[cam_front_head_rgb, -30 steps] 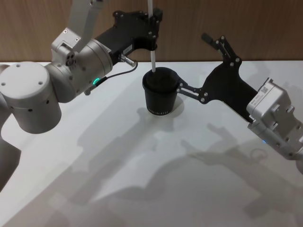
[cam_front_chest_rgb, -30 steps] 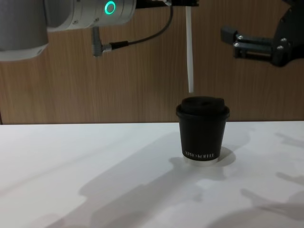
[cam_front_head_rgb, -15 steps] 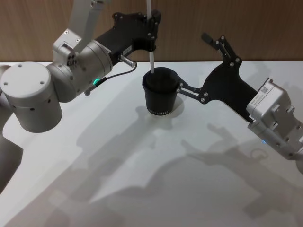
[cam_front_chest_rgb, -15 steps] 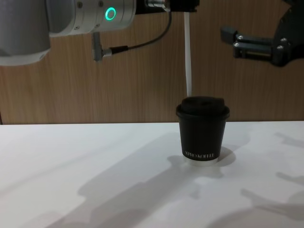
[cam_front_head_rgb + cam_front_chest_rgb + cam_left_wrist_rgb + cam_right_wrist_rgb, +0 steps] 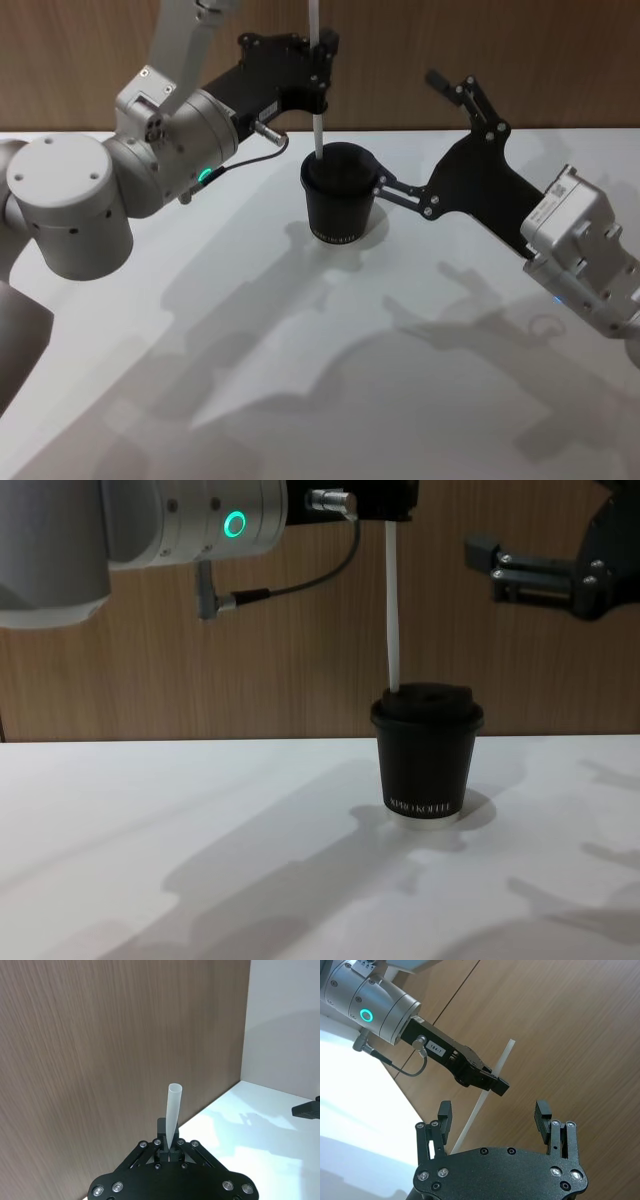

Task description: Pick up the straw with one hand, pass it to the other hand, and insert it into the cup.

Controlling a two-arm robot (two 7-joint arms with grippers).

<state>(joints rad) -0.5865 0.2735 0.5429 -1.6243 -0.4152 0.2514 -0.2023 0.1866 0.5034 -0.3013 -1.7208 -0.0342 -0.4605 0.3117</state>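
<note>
The white straw hangs upright in my left gripper, which is shut on its upper part above the black lidded cup. From the chest the straw reaches down to the left rear part of the lid of the cup; whether its tip is in a hole I cannot tell. In the left wrist view the straw sticks up from between the closed fingers. My right gripper stands open just right of the cup, empty. The right wrist view shows that gripper open, with the straw farther off.
The cup stands on a white table in front of a wooden wall. A black cable loops under the left wrist. One finger of the right gripper hangs high at the right of the chest view.
My left gripper has come down with the straw, so its lower tip has dropped from just above the lid to lid level. The right arm has not moved.
</note>
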